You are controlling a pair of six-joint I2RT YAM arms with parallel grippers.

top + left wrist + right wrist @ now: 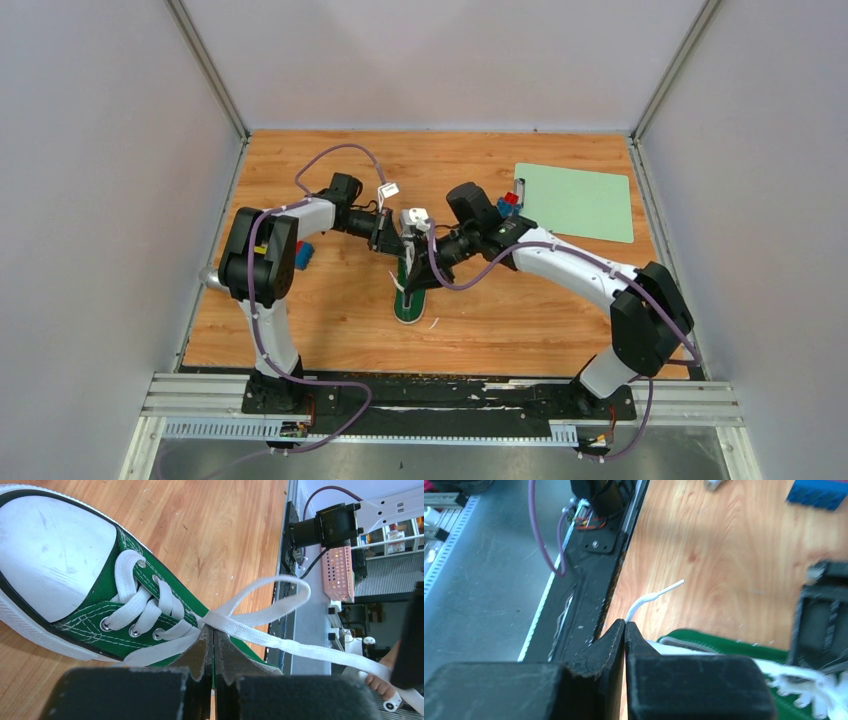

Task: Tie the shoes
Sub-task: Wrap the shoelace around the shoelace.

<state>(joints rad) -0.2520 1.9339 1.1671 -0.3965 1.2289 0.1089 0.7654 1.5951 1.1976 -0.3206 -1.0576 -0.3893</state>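
The green shoe (410, 298) lies mid-table with its white toe cap (47, 555) away from the arms' bases. Its white laces (145, 607) run through the eyelets. My left gripper (213, 629) is shut, and its tips pinch the lace where the strands cross. A loop (280, 587) rises from there, and a taut strand (320, 652) runs off to the lower right. My right gripper (625, 623) is shut at the shoe's (724, 642) side. A thin lace end (654, 596) sticks out from its tips. In the top view both grippers meet over the shoe.
A pale green mat (575, 200) lies at the back right, with a blue and red piece (510, 204) by its corner. A blue block (305, 254) sits beside the left arm. The black rail (589, 580) marks the table's near edge. Walls close in both sides.
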